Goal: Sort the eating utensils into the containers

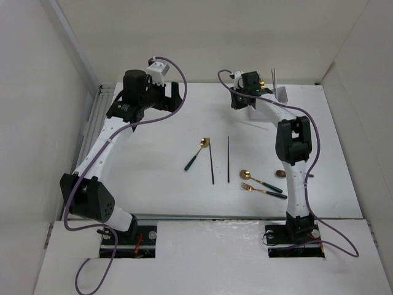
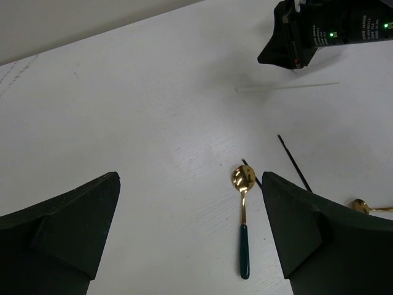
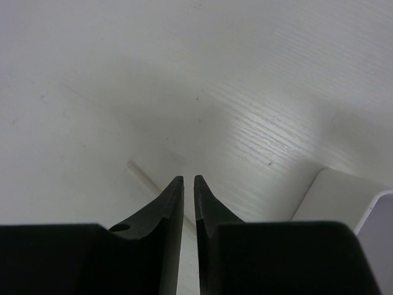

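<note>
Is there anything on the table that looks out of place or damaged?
Nothing looks damaged. Only a pale chopstick lies alone at the far side by the right gripper, apart from the dark chopsticks and spoons.

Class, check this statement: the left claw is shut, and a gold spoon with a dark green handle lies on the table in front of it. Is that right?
Not quite. The left claw is open, not shut: the left wrist view shows its fingers standing wide apart. The gold spoon with a dark green handle does lie on the table in front of it.
</note>
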Robot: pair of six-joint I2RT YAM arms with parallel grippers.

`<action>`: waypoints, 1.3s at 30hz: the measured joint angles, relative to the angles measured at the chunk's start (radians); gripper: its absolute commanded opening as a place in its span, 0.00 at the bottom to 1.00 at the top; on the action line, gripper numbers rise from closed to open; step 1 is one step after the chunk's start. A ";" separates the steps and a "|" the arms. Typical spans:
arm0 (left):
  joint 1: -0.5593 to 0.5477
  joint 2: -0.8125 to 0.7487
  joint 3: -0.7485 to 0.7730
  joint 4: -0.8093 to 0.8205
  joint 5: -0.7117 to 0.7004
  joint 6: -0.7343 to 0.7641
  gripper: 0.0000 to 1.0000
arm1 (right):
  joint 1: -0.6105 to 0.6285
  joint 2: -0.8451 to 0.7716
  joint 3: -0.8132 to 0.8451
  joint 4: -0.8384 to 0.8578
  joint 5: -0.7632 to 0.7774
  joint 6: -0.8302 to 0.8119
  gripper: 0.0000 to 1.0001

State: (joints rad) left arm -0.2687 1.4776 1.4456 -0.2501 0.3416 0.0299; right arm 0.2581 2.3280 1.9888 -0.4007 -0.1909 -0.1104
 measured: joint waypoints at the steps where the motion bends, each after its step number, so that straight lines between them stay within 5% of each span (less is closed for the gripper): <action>1: 0.000 0.000 0.000 0.000 0.000 0.000 1.00 | 0.001 0.013 0.019 -0.013 0.008 0.004 0.18; 29: 0.000 -0.027 -0.032 0.024 0.005 0.001 1.00 | 0.018 0.054 -0.006 -0.140 -0.014 0.024 0.11; 39: 0.000 -0.073 -0.079 0.035 0.006 0.011 1.00 | 0.032 -0.143 -0.318 -0.109 -0.029 0.031 0.09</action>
State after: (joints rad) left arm -0.2687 1.4048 1.3663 -0.2146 0.3473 0.0414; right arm 0.2901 2.1849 1.6707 -0.5102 -0.2199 -0.0799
